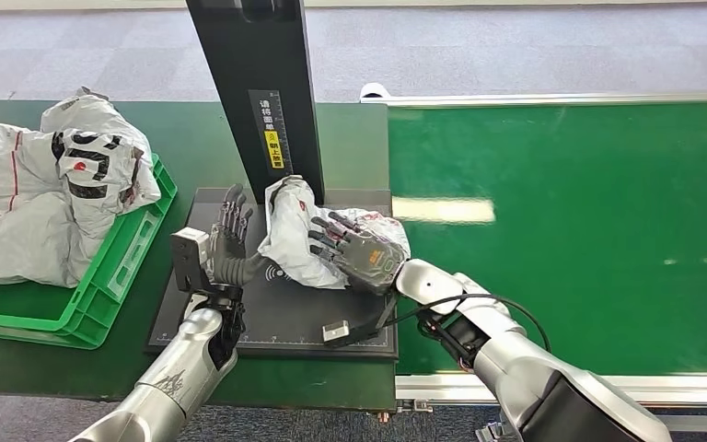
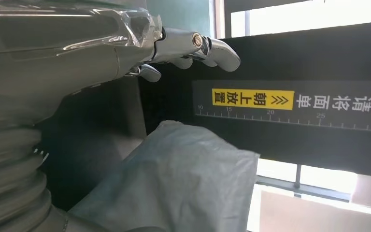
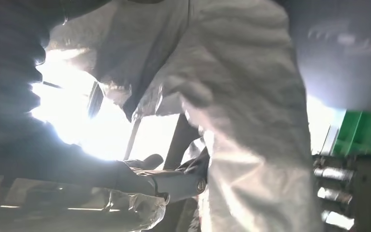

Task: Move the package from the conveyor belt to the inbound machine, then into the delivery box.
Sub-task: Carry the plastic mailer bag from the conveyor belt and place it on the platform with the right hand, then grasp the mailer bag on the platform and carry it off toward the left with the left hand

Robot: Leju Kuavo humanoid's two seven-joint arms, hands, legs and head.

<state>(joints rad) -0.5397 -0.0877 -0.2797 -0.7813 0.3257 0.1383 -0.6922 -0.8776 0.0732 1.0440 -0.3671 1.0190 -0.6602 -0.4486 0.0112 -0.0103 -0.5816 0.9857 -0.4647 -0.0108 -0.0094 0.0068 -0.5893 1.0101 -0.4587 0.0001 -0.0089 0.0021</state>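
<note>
Package (image 1: 293, 238) on inbound machine (image 1: 331, 318), right hand (image 1: 357, 254) open.

a parcel sorting station: green conveyor belt (image 1: 562, 230), scanning machine (image 1: 258, 92), crate (image 1: 110, 285).

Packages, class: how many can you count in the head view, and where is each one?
3: one package on the black inbound machine platform, next to the right hand; two bagged parcels piled in the green crate. Others may lie hidden beneath.

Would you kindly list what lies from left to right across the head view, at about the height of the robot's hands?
Green crate with bagged parcels → left hand → white package → right hand → green conveyor belt.
</note>
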